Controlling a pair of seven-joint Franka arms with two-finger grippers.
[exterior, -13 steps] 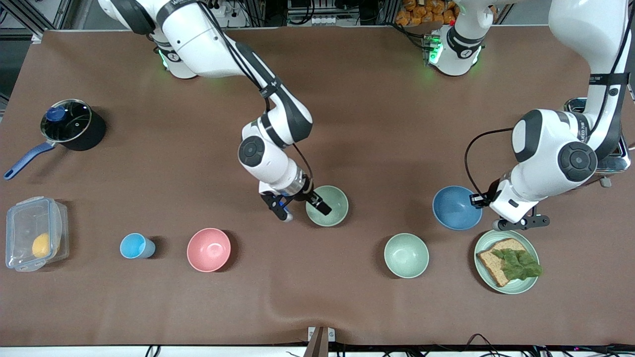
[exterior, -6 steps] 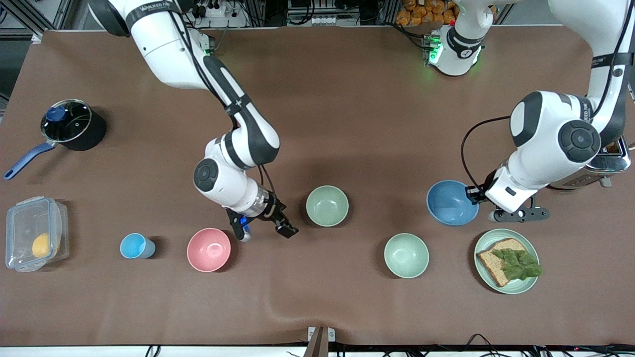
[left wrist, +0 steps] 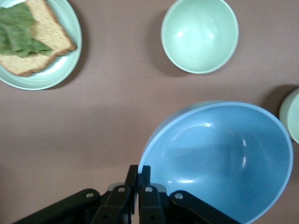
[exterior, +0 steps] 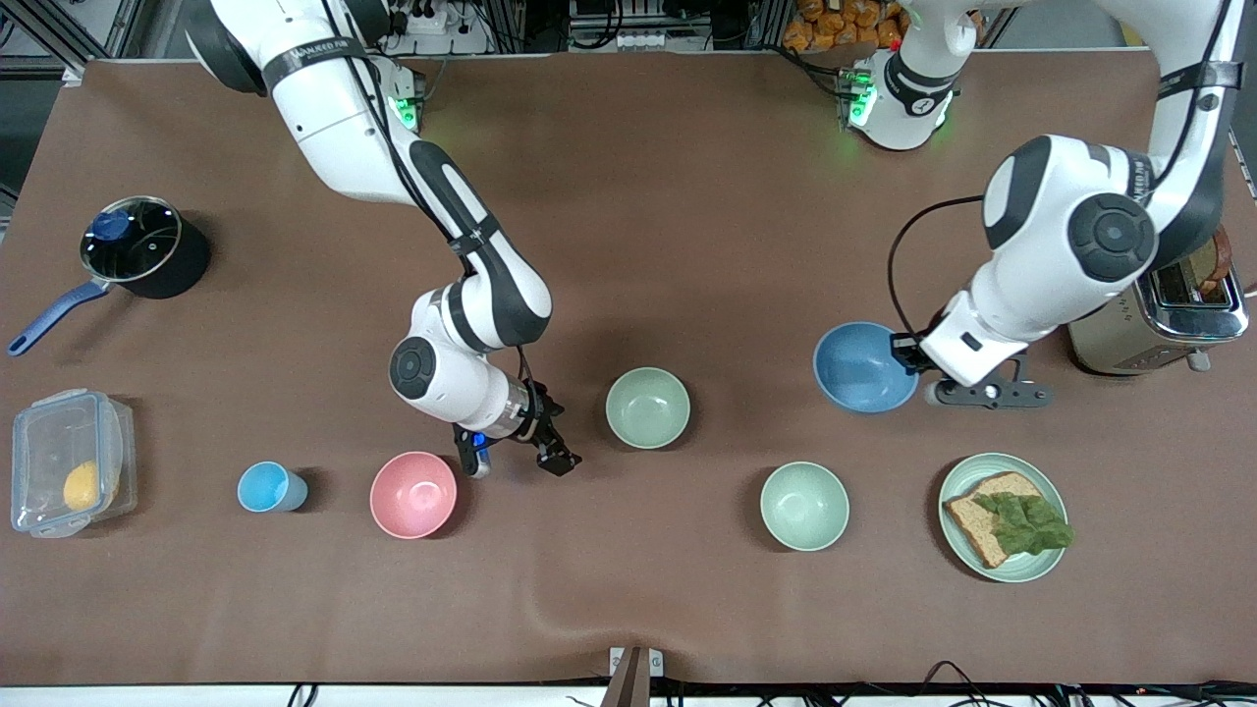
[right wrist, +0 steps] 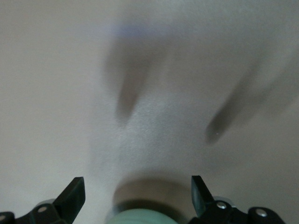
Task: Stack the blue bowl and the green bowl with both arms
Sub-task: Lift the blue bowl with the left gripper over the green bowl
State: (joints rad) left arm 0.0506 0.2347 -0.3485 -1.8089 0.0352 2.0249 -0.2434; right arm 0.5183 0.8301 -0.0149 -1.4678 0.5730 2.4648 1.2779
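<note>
Over bare cloth – left claw (exterior: 908,355) clamped on blue bowl (exterior: 862,368) rim; right claw (exterior: 518,460) apart beside green bowl (exterior: 647,407).

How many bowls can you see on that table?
4. The pink bowl sits beside the light-blue cup; the sage-green bowl mid-table; the mint-green bowl beside the bread plate; the blue bowl is held up by the left claw.
</note>
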